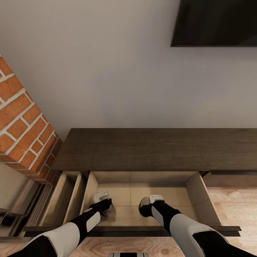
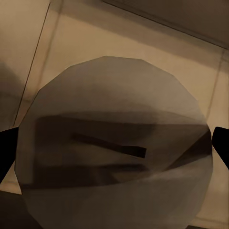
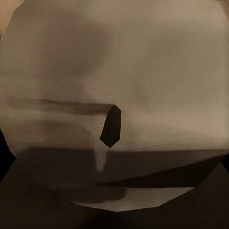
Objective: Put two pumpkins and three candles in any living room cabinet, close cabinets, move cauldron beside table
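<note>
A long, low dark-brown wooden cabinet (image 1: 157, 150) stands against the wall, one wide drawer pulled out to show its pale beige inside. A short beige-grey candle (image 2: 114, 143), its flat round top bearing a dark wick, sits inside the drawer. A second candle (image 3: 114, 105) looks alike.

The cabinet (image 1: 157, 150) runs across the middle of the head view, against the wall (image 1: 107, 64); its wide drawer (image 1: 194, 189) stands pulled out in the lower centre, with a narrower open drawer (image 1: 66, 194) to its left; the fireplace (image 1: 25, 132) fills the left edge, beside the cabinet's left end; the television (image 1: 214, 23) hangs upper right, above the cabinet; both arms reach into the wide drawer, the left gripper (image 1: 103, 205) left of the right gripper (image 1: 150, 204); each wrist view has a candle (image 2: 114, 143) (image 3: 114, 105) between the fingers, the drawer floor behind it.
</note>
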You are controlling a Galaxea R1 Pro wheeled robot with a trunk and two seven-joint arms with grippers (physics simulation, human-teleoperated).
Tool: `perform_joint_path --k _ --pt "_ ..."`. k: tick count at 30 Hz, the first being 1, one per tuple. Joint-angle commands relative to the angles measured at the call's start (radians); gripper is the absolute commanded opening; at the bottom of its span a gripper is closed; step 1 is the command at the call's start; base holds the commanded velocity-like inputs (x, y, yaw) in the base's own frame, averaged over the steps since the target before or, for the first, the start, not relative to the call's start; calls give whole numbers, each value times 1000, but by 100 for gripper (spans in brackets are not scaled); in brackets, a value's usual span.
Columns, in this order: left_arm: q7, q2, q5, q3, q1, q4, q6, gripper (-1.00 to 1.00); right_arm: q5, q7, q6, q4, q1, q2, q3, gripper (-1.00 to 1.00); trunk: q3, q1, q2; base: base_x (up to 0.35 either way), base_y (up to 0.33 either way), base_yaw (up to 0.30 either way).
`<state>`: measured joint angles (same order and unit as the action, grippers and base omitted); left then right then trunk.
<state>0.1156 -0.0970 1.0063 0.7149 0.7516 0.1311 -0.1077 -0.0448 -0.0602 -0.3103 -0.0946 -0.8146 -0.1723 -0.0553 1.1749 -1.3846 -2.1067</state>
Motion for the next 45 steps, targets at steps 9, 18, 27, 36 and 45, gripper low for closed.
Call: perform_joint_path --k 9,18,27,36,45 --pt "1 0 0 0 0 -1 0 -100 -1 -105 202 66 -8 -2 0 -100 0 0 0 0 0 0" --pt "0 -3 0 0 0 -1 0 -100 2 -66 241 73 1 -2 0 -100 19 -23 -42 0 0 0" --pt "0 -4 0 0 0 -1 0 -100 3 -39 302 69 1 -2 -1 -100 41 -50 -91 0 0 0" --pt "0 -4 0 0 0 -1 0 -100 2 -32 318 66 2 -2 -1 -100 41 -50 -91 0 0 189" --pt "1 -5 1 0 0 -1 0 -100 2 -32 318 64 2 -2 -1 -100 47 -58 -105 0 0 33"
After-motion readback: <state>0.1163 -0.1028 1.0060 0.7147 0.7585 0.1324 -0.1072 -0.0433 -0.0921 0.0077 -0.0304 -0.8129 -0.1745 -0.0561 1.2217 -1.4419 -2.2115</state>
